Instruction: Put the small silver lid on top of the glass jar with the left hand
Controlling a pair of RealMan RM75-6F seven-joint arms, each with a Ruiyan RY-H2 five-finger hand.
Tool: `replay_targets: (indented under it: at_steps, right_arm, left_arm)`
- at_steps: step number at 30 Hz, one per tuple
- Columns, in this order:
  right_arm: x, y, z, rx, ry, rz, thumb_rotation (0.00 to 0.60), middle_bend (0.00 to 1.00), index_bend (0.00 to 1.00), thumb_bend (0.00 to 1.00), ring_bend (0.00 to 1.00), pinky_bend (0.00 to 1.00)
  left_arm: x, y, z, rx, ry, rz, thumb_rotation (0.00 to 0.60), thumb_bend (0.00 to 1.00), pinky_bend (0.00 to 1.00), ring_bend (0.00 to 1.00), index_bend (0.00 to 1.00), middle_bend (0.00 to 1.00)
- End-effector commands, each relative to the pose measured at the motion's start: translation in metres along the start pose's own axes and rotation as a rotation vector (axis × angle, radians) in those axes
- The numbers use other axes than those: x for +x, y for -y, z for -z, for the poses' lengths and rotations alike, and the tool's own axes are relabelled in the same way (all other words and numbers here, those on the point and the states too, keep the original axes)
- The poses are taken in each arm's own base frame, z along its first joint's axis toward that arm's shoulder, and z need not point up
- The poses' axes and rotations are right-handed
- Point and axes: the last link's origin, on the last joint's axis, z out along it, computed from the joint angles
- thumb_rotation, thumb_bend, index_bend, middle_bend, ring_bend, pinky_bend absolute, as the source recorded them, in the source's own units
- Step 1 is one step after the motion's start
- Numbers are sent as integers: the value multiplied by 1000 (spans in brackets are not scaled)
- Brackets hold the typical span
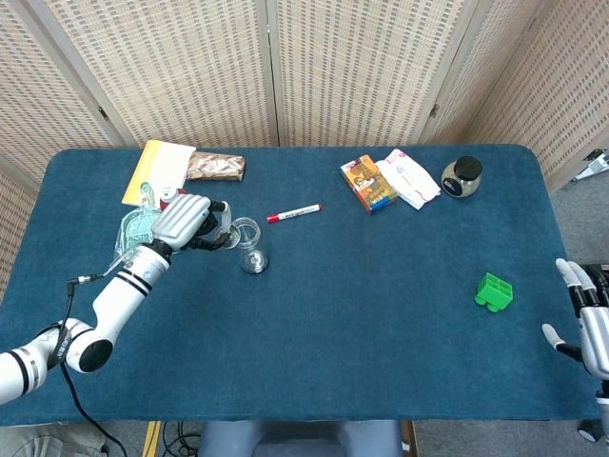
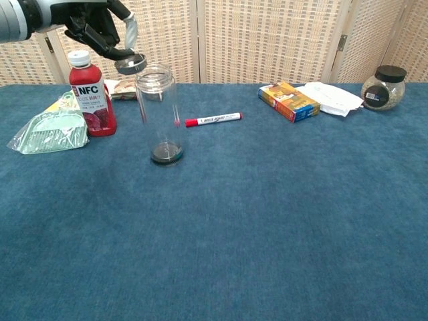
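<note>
shiny metal lid [image 2: 130, 65], clear glass jar [image 2: 158, 114], matt blue cloth table [image 2: 267, 221]

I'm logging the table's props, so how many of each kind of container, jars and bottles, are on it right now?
Glass jars: 2, the open tall jar and the black-lidded jar.
Bottles: 1, the red NFC bottle.
Total: 3.

The left hand [image 1: 183, 221] hides most of the red juice bottle [image 1: 167, 198] in the head view. The right hand [image 1: 588, 319] is cut off by the picture's edge, so its fingers are hard to tell
</note>
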Motion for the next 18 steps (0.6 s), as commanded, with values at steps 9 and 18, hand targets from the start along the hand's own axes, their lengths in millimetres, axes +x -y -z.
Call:
replay_targets:
  at_steps: [9, 18]
  right_arm:
    - [-5, 1, 0, 24, 32, 15, 600, 104, 64, 188, 58, 108]
    - [-13, 10, 4, 77, 63, 32, 600, 104, 64, 188, 58, 108]
  left_arm:
    - [-5, -10, -17, -4, 26, -5, 600, 547, 1000, 916, 651, 983]
    - [-6, -14, -25, -8, 18, -3, 600, 547, 1000, 916, 651, 983]
